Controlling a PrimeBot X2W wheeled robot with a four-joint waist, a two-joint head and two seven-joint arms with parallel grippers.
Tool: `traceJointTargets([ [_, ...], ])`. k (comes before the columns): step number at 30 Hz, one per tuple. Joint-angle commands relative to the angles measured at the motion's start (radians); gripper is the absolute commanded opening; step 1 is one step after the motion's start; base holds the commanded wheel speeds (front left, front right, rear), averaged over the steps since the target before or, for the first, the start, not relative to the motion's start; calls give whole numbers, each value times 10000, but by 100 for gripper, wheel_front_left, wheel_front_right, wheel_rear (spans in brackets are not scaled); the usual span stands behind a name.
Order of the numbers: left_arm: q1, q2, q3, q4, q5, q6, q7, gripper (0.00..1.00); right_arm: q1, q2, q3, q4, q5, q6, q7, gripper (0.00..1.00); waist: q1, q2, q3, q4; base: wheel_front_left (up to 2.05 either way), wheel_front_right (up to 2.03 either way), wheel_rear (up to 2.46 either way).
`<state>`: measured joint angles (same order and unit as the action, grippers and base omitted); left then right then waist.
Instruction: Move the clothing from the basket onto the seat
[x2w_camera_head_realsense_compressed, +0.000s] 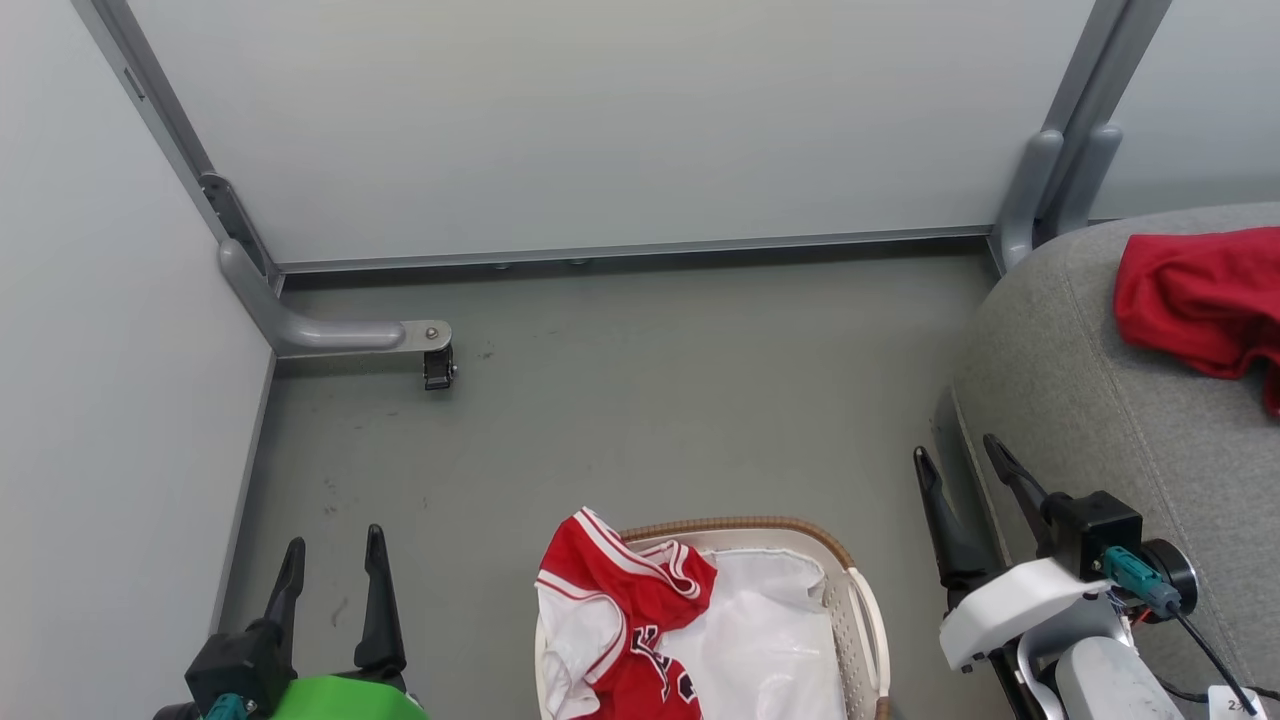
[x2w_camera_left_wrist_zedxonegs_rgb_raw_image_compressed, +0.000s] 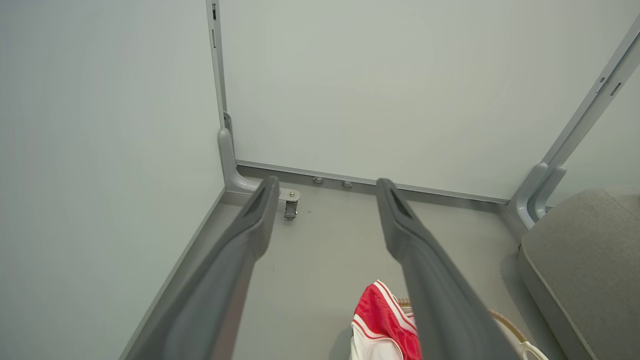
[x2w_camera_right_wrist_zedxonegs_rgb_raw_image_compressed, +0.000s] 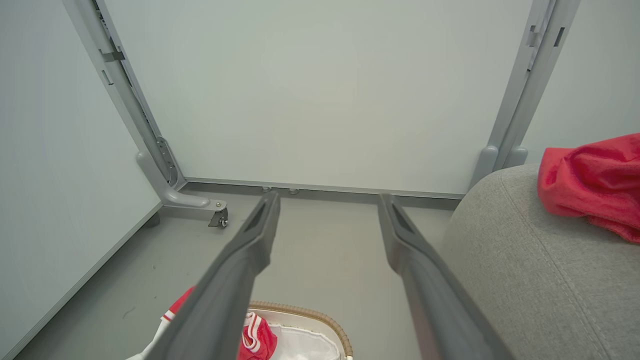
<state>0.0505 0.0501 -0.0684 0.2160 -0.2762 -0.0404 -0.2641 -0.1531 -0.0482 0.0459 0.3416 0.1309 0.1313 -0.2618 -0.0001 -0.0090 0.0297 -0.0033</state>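
Note:
A white perforated basket (x2w_camera_head_realsense_compressed: 862, 600) with a brown woven rim stands on the floor at the bottom centre. A red jersey (x2w_camera_head_realsense_compressed: 625, 620) with white striped trim hangs over its left rim, beside a white liner sheet (x2w_camera_head_realsense_compressed: 765, 640). A plain red garment (x2w_camera_head_realsense_compressed: 1200, 300) lies on the grey seat (x2w_camera_head_realsense_compressed: 1080, 400) at the right. My left gripper (x2w_camera_head_realsense_compressed: 332, 545) stands open and empty left of the basket. My right gripper (x2w_camera_head_realsense_compressed: 958, 452) is open and empty between basket and seat. The jersey (x2w_camera_left_wrist_zedxonegs_rgb_raw_image_compressed: 382, 315) shows low in the left wrist view, the red garment (x2w_camera_right_wrist_zedxonegs_rgb_raw_image_compressed: 590, 185) on the seat (x2w_camera_right_wrist_zedxonegs_rgb_raw_image_compressed: 525, 270) in the right wrist view.
Pale partition walls (x2w_camera_head_realsense_compressed: 600, 120) close the space at the back and left. A grey metal foot with a small black caster (x2w_camera_head_realsense_compressed: 438, 368) juts onto the floor at the back left. Grey posts (x2w_camera_head_realsense_compressed: 1060, 190) stand behind the seat. Bare grey floor (x2w_camera_head_realsense_compressed: 650, 400) lies beyond the basket.

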Motion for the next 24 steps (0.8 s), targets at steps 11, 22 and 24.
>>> traceJointTargets([
  [11, -40, 7, -48, -31, 29, 60, -6, 100, -13, -43, 132, 108, -74, -10, -49, 100, 1, 90, 9, 17, 0, 0, 0],
  [22, -124, 7, -69, -67, 107, 52, -5, 100, -61, -42, 146, 77, -36, -10, -49, 100, 1, 90, 21, -12, 0, 0, 0],
  [24, -144, 6, -86, -76, 106, 52, -5, 100, -80, -42, 115, 54, -55, -10, -49, 100, 1, 90, 56, -15, 0, 0, 0],
])
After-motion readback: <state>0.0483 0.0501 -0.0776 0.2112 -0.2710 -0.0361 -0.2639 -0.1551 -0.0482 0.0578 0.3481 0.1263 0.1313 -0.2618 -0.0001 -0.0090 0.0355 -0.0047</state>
